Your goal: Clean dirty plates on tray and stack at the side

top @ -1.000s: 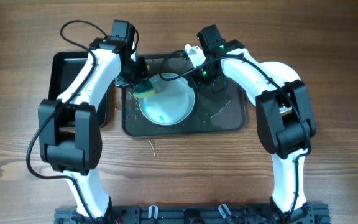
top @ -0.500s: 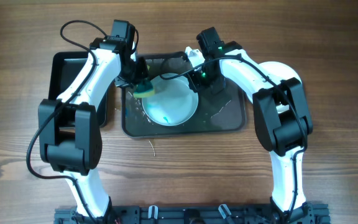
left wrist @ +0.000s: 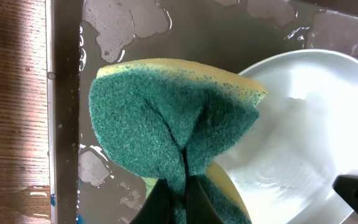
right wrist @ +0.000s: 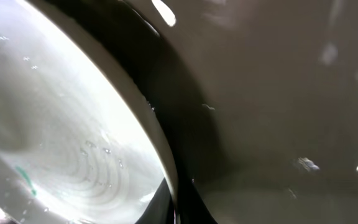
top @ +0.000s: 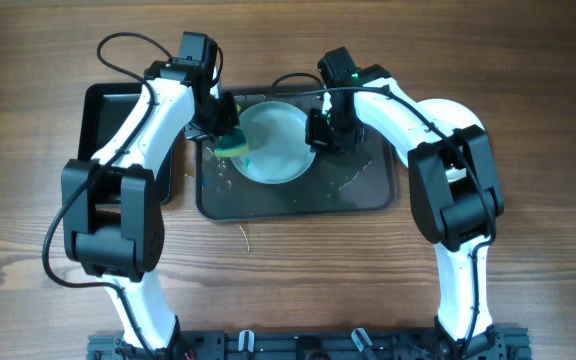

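Wet plate (top: 276, 142) on grey tray (top: 368, 195): L gripper (left wrist: 182, 200) clamped tight on sponge (left wrist: 166, 124) at its edge; R gripper (right wrist: 176, 208) pinched shut, apparently on opposite rim. Plate stiff, slick, breakable, so grip by rim.

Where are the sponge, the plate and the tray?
sponge (left wrist: 160, 118): left wrist view, on its green scrubby side.
plate (top: 280, 150): overhead view, on its white middle.
tray (top: 363, 190): overhead view, on its bare wet floor right of the plate.
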